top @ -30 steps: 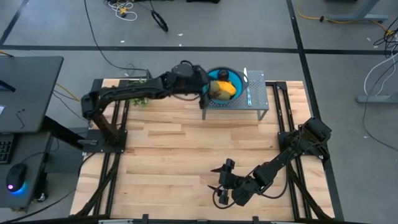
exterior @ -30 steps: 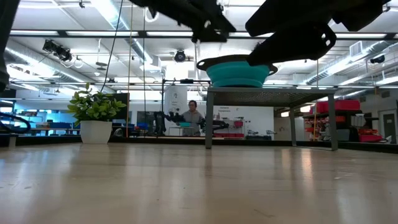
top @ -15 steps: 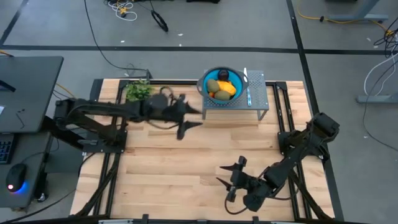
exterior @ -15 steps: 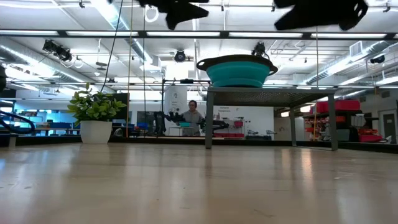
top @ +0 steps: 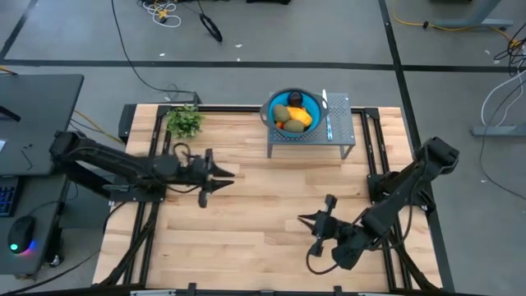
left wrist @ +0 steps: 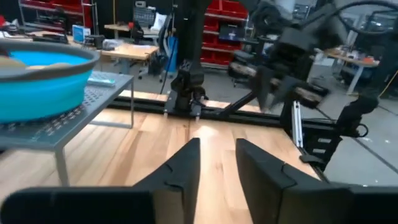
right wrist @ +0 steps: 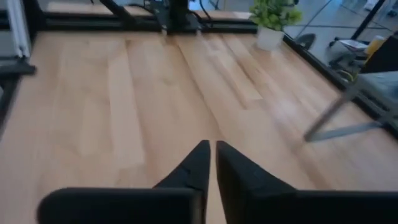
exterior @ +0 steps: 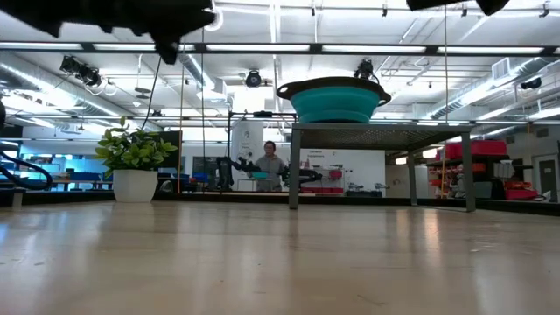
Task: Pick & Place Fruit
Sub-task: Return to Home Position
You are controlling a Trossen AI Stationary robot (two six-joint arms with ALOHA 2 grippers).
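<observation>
Step in hand: both arms go to rest.

- The fruit (top: 296,117) lies in the blue bowl (top: 269,107) on the grey stand (top: 337,136), at 12 o'clock on the counter (top: 263,197). Nothing is left to carry.
- Left gripper (top: 226,174) is at 9 o'clock. Its fingers (left wrist: 183,165) have a narrow gap and hold nothing.
- Right gripper (top: 311,224) is at 5 o'clock. Its fingers (right wrist: 196,165) are almost together and empty.
- Judgement: fold each arm back along its own side. Keep height until clear, and keep the left arm off the plant (top: 184,122) at 11 o'clock and off the stand.

Count, high view:
- 1 bowl, 1 stand, 1 plant, 1 pale strip (top: 326,111)
- 1 yellow-orange piece, 1 black round
- 1 green oval for certain, a second likely
- small red ones: cannot count
</observation>
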